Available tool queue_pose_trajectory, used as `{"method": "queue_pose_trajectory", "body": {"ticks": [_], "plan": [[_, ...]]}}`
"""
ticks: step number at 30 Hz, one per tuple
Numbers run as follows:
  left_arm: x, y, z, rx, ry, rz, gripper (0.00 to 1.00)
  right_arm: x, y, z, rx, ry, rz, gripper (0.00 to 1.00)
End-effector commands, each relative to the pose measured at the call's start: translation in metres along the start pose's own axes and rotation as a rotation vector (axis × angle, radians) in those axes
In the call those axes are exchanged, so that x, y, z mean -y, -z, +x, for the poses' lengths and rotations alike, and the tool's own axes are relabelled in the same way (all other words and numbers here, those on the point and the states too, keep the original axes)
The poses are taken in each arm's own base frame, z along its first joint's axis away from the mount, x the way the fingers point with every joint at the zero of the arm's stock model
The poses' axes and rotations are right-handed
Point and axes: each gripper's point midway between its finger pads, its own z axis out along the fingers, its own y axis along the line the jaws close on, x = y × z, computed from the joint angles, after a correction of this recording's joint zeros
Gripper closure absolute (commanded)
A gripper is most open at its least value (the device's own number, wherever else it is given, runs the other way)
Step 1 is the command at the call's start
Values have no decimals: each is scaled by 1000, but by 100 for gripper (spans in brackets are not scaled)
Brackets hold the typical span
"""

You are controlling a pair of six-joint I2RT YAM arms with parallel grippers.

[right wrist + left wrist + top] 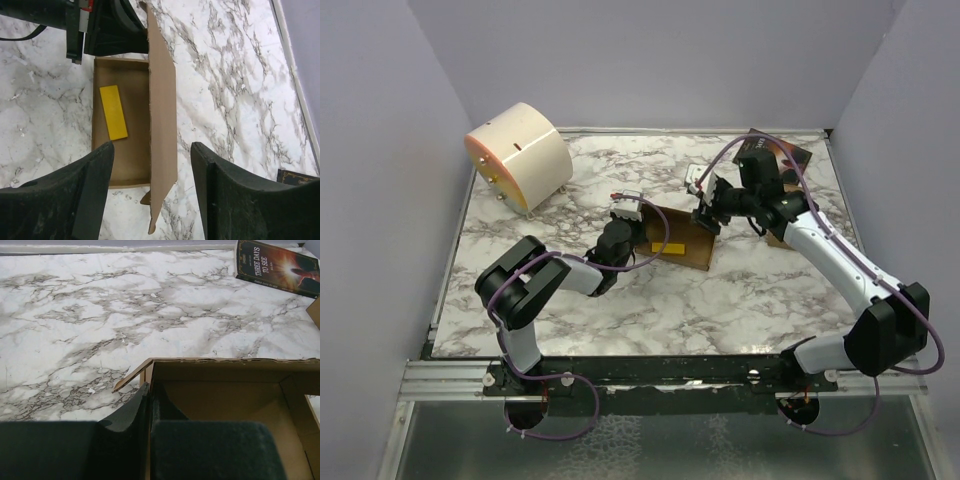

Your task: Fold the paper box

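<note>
The marble table (pixel 720 300) carries everything. A large cream cylinder (pixel 520 152) sits in its far left corner, well apart from the work.

The paper box (pixel 682 240) lies around the middle of the table, a little toward the far edge, between the two grippers. It looks partly done. A shallow tray is formed, with the floor down and low walls up along the near long side and the ends. One broad flap is raised along the far long side and has not been brought down. Closing that flap over the tray and tucking it in appears to be what is left. The tray opens upward. Its long axis runs roughly left to right across the table, slanting slightly toward the near edge at its right end.

The left gripper (pixel 638 218) is at the box's left end. It is clamped tight on the end wall, with one finger inside the tray and one outside. The right gripper (pixel 152 150) hovers over the right end with its fingers (pixel 95 190) spread wide. They straddle the raised flap without gripping it.

A dark printed book (pixel 277 265) lies in the far right corner. A small yellow strip (pixel 113 112) rests flat on the tray floor.
</note>
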Motion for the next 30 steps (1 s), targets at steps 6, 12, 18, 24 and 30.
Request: {"method": "queue_pose_trajectory", "body": {"ticks": [6,12,18,24,30], "plan": [[9,4,3,-21,-3,40,100,5,-20,16,-46,57,21,54],[10,3,2,-17,2,40,100,5,-22,20,-60,98,42,78],[10,5,-1,-15,4,41,100,4,-20,27,-70,160,68,93],[10,10,-6,-18,14,42,94,3,-14,26,-54,202,104,99],[8,26,-10,-40,34,50,73,1,-12,26,-51,200,99,99]]}}
